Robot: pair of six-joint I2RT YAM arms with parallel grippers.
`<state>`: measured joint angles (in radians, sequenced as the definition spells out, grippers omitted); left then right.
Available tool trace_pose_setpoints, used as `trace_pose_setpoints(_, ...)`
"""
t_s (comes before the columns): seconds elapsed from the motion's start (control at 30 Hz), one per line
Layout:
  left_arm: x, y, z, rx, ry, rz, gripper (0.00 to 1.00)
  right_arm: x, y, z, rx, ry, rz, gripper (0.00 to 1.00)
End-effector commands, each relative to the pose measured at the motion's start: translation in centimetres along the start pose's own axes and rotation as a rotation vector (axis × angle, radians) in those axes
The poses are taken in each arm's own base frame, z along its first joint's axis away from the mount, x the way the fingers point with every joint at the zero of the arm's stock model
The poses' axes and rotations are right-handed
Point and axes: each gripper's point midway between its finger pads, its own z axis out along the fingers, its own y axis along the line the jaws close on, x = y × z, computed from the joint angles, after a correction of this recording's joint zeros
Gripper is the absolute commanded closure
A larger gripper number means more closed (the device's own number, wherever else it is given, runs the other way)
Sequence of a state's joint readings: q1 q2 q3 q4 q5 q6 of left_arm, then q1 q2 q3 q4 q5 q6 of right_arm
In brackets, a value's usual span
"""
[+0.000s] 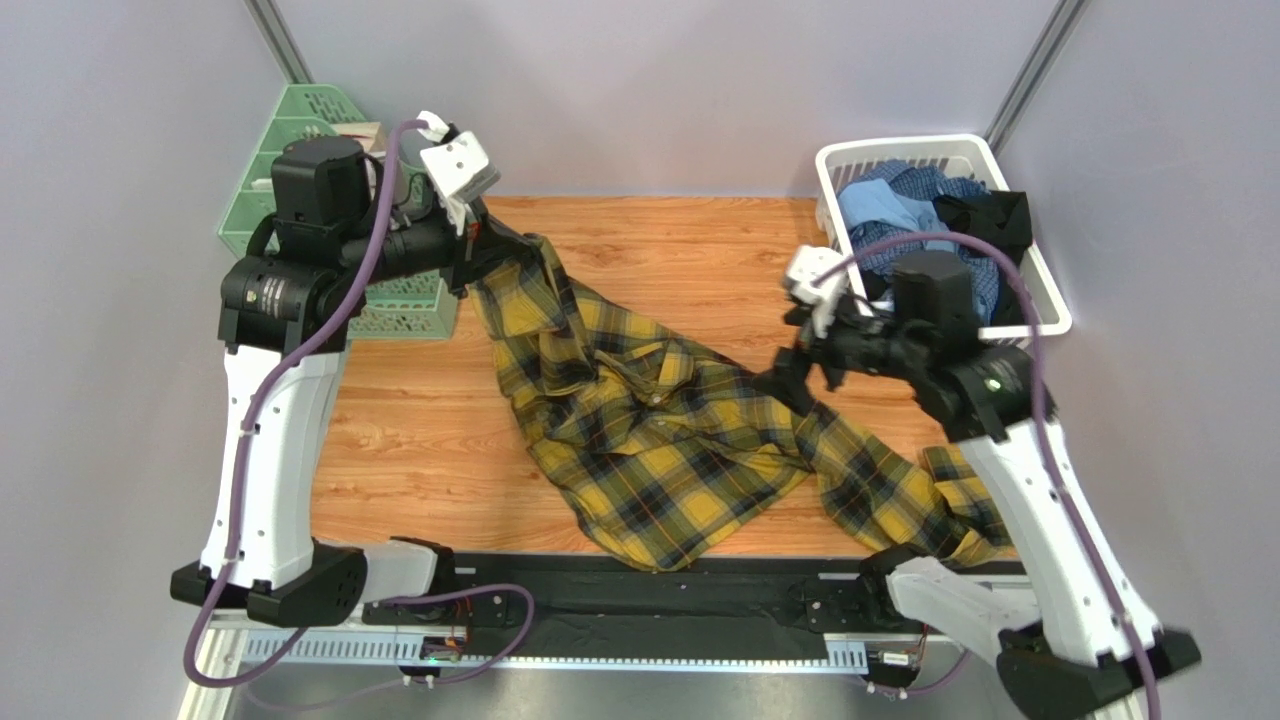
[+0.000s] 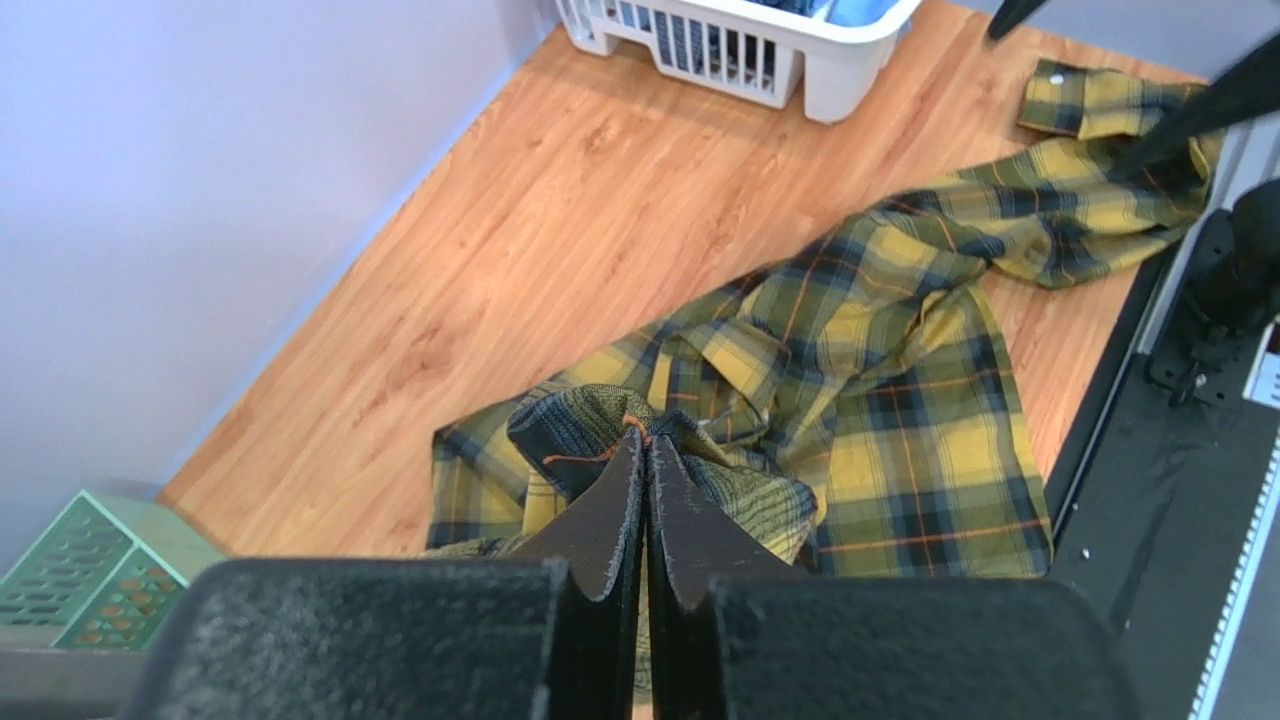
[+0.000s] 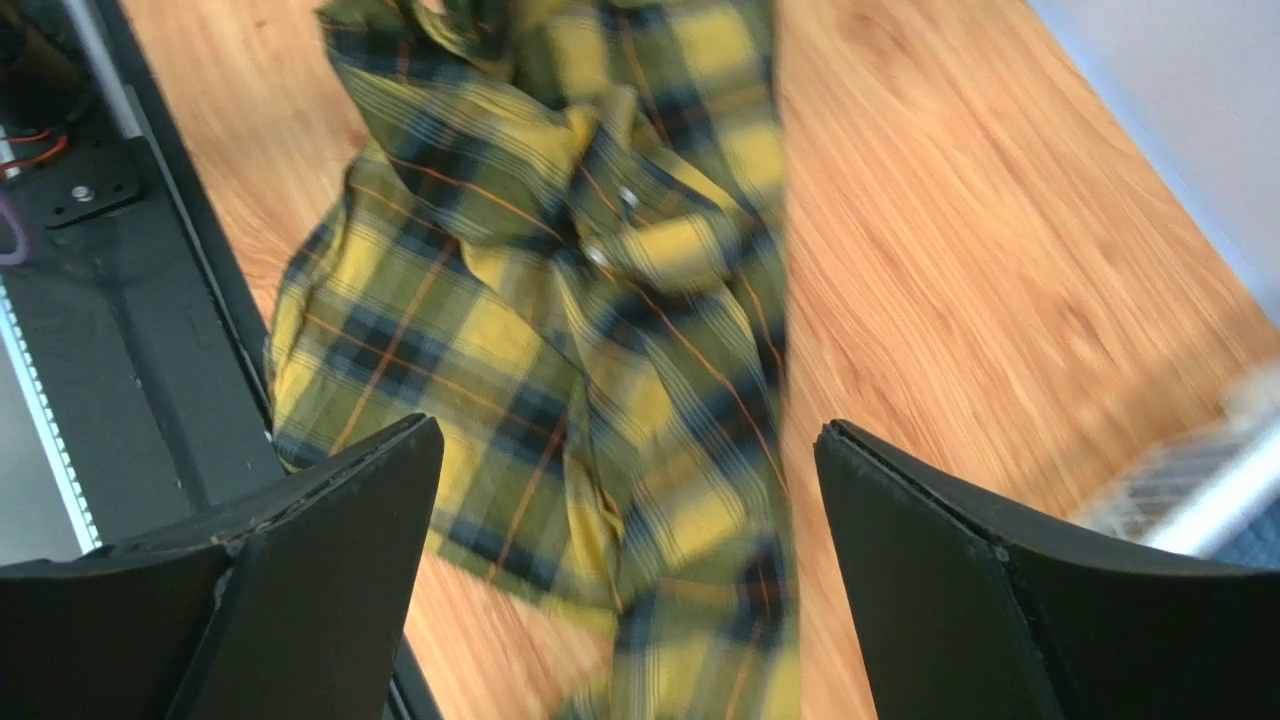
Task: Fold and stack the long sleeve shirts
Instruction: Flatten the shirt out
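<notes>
Plaid shirt (image 1: 661, 420), mustard-yellow and black with thin orange lines, lies crumpled and spread on the table (image 1: 406, 435). In the top view it runs from 11 o'clock down to 4 o'clock. Its widest part sits at the centre, and its hem at 6 o'clock reaches the black rail (image 1: 676, 600). One sleeve trails off to 4 o'clock beside the right arm's base.

The left gripper (image 1: 478, 255) is at 11 o'clock with its fingers pressed together. They pinch a bunched fold at that end of the shirt, which hangs lifted off the wood there. In the left wrist view the cloth gathers right at the fingertips.

The right gripper (image 1: 793, 375) is at 3 o'clock from the shirt's centre, over the shirt's right side. Its fingers (image 3: 346, 510) are spread wide with cloth between and below them. That view is blurred, so I cannot tell whether they touch the cloth.

A white basket (image 1: 902, 146) stands at 2 o'clock, holding blue shirts (image 1: 887, 203) and a black one (image 1: 999, 218). A green basket (image 1: 301, 120) stands at 10 o'clock behind the left arm.
</notes>
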<state>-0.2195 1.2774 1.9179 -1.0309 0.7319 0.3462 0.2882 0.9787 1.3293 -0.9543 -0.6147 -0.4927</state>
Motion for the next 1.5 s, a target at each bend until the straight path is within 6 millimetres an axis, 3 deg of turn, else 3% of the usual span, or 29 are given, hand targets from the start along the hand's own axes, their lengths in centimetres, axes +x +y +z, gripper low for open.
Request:
trace_pose_setpoints(0.0, -2.3, 1.1, 0.1, -0.041, -0.056, 0.019, 1.00, 0.4, -2.0, 7.5, 0.036, 0.110, -0.029, 0.02)
trace_pose_setpoints(0.1, -1.7, 1.8, -0.1, -0.089, -0.036, 0.034, 1.00, 4.4, -4.1, 11.8, 0.078, 0.271, -0.023, 0.02)
trace_pose_setpoints(0.17, -0.8, 2.3, -0.4, -0.115, -0.015, 0.019, 1.00, 6.1, -5.8, 12.9, 0.121, 0.363, -0.043, 0.03)
trace_pose_setpoints(0.2, -0.6, 2.6, -0.8, -0.125, -0.017, 0.009, 1.00, 8.2, -6.3, 13.8, 0.113, 0.446, -0.048, 0.04)
trace_pose_setpoints(0.33, 0.8, 5.9, -2.3, -0.186, -0.021, -0.110, 1.00, 11.8, -7.5, 14.7, 0.100, 0.549, -0.008, 0.04)
trace_pose_setpoints(0.43, 2.0, 3.8, -1.4, -0.033, -0.001, -0.119, 1.00, 12.2, -6.9, 15.7, 0.041, 0.537, 0.058, 0.05)
trace_pose_setpoints(0.5, 3.2, 0.4, -0.8, 0.111, 0.030, -0.046, 1.00, 11.9, -6.5, 16.6, 0.008, 0.525, 0.092, 0.05)
trace_pose_setpoints(0.63, 6.9, -4.8, 0.2, 0.237, 0.137, 0.076, 1.00, 14.8, -6.0, 18.9, -0.054, 0.582, 0.126, 0.06)
trace_pose_setpoints(0.7, 7.6, -5.9, 0.4, 0.258, 0.142, 0.075, 1.00, 14.5, -6.0, 20.0, -0.070, 0.554, 0.133, 0.06)
trace_pose_setpoints(0.83, 9.4, -6.0, 0.6, 0.266, 0.189, 0.034, 1.00, 10.6, -6.1, 22.2, -0.098, 0.446, 0.119, 0.04)
trace_pose_setpoints(0.97, 9.4, -6.3, -0.1, 0.261, 0.168, 0.047, 1.00, 8.3, -5.9, 23.8, -0.143, 0.399, 0.157, 0.04)
trace_pose_setpoints(1.0, 9.5, -6.7, -0.6, 0.260, 0.162, 0.063, 1.00, 8.6, -5.9, 24.3, -0.150, 0.405, 0.184, 0.04)
trace_pose_setpoints(1.07, 11.1, -7.7, -1.0, 0.292, 0.190, 0.077, 1.00, 7.6, -6.1, 25.3, -0.156, 0.380, 0.201, 0.04)
trace_pose_setpoints(1.1, 11.7, -8.0, -1.2, 0.302, 0.205, 0.081, 1.00, 8.7, -6.3, 26.4, -0.159, 0.401, 0.223, 0.04)
trace_pose_setpoints(1.17, 13.2, -7.9, -1.3, 0.292, 0.250, 0.086, 1.00, 8.7, -7.1, 27.6, -0.129, 0.406, 0.248, 0.04)
trace_pose_setpoints(1.23, 14.0, -7.7, -1.4, 0.281, 0.274, 0.089, 1.00, 10.8, -7.6, 29.0, -0.112, 0.455, 0.263, 0.05)
trace_pose_setpoints(1.33, 14.2, -6.7, -1.3, 0.224, 0.293, 0.094, 1.00, 12.8, -7.6, 30.0, -0.107, 0.512, 0.250, 0.09)
trace_pose_setpoints(1.47, 14.3, -5.2, -0.8, 0.154, 0.306, 0.052, 1.00, 15.1, -7.0, 29.9, -0.120, 0.588, 0.261, 0.16)
